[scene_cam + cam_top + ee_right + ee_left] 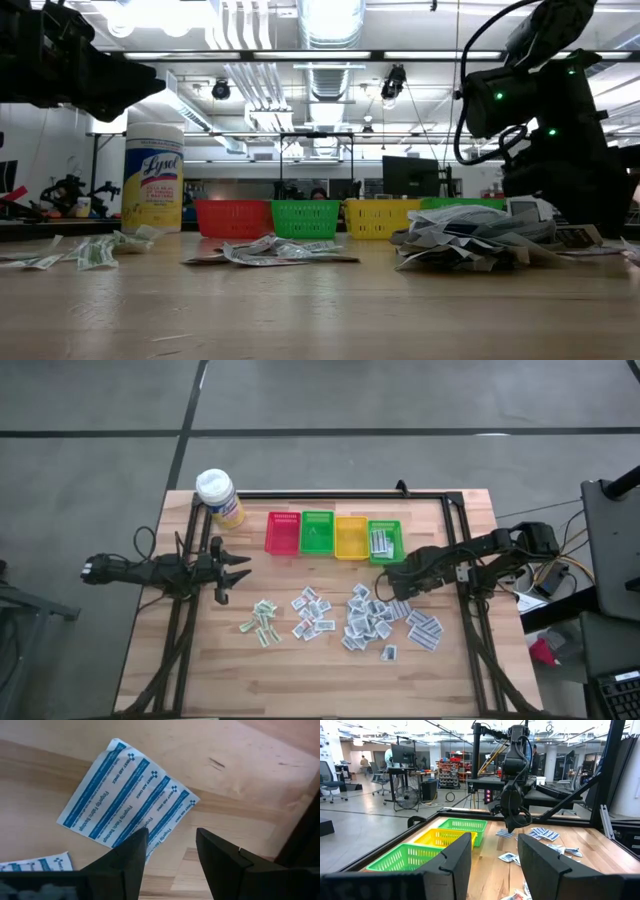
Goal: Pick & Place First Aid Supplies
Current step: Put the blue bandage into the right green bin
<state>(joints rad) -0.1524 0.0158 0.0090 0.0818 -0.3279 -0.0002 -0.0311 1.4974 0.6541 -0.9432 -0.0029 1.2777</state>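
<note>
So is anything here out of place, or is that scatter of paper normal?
The packets lie loose in heaps on the table, some overlapping and askew. Only the far-right green basket holds any. A yellow wipes canister stands at one corner beside the baskets. Nothing looks torn or spilled. The right gripper is at the pile, open.

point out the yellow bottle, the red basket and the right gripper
yellow bottle (pixel 216 487), high view, on its white cap
red basket (pixel 283 533), high view, on its floor
right gripper (pixel 170 851), right wrist view, midway between its open fingertips, just above a packet (pixel 125 800)
</note>
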